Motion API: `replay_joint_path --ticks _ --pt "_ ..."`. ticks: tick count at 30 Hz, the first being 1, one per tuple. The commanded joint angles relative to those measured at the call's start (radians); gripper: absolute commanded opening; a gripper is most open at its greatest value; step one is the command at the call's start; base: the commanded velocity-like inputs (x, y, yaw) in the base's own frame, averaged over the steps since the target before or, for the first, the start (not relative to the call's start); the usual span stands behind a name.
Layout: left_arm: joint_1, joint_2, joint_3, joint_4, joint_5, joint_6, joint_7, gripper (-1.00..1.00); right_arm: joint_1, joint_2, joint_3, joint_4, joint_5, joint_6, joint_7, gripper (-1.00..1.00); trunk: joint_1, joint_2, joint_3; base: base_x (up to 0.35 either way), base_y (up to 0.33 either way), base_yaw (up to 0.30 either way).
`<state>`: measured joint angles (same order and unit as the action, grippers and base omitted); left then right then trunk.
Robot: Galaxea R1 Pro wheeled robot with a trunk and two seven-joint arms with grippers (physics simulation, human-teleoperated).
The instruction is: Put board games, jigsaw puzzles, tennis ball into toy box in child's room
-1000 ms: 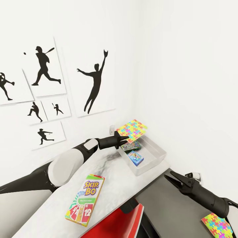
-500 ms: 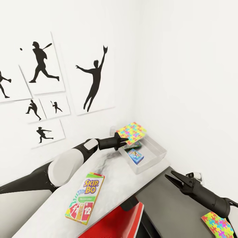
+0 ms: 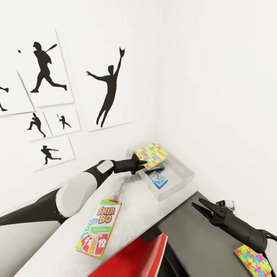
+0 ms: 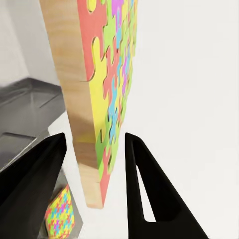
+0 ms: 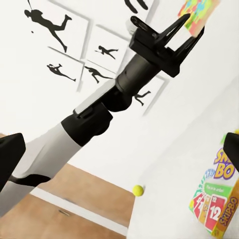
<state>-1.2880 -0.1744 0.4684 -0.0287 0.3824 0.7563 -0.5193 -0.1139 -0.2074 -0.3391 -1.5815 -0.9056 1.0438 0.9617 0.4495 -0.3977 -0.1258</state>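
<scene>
Puzzle held over toy box.
My left gripper (image 3: 143, 163) pinches the jigsaw puzzle (image 3: 152, 153) edge: thin, stiff, light. Right gripper (image 3: 198, 206) spread, empty.

Head view: looking forward and down from above both arms, facing the room corner, taking in the desk (image 3: 134, 200), the toy box (image 3: 181, 181) and the wall pictures (image 3: 107, 88) at mid range.

Left wrist view: looking along the fingers (image 4: 149, 189) at very close range, edge-on to the held jigsaw puzzle (image 4: 104, 99), wall behind.

Right wrist view: looking from low beside the desk back across it at the left arm (image 5: 99, 114), mid range, tilted.

Sharing across views: held puzzle (image 3: 151, 153) in all three; SKIP-BO box (image 3: 99, 232) (image 5: 216, 199) and wall pictures in head and right wrist views.
</scene>
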Motion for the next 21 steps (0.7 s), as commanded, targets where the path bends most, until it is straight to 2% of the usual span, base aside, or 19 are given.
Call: replay_joint_path --ticks 1,6,17,21 --pt "-0.001 0.0 -0.001 -0.003 0.01 0.001 0.011 -1.0 -0.001 0.001 0.0 0.0 0.003 0.003 0.005 1.0 0.001 -0.002 -0.004 0.0 0.0 0.0" --pt "0.0 0.0 -0.001 -0.001 0.01 -0.043 0.025 -1.0 -0.001 0.001 0.001 0.0 0.004 0.003 0.005 1.0 0.001 -0.002 -0.012 0.0 0.0 0.0" --pt "0.001 0.0 -0.001 0.008 0.01 -0.046 0.011 -1.0 -0.001 0.002 0.001 0.0 0.004 0.003 0.005 1.0 0.001 -0.002 -0.03 0.0 0.0 -0.005" --pt "0.001 0.0 -0.001 0.009 0.01 -0.046 0.009 -1.0 -0.001 0.002 0.001 0.0 0.004 0.003 0.005 1.0 0.001 -0.002 -0.034 0.0 0.0 -0.165"
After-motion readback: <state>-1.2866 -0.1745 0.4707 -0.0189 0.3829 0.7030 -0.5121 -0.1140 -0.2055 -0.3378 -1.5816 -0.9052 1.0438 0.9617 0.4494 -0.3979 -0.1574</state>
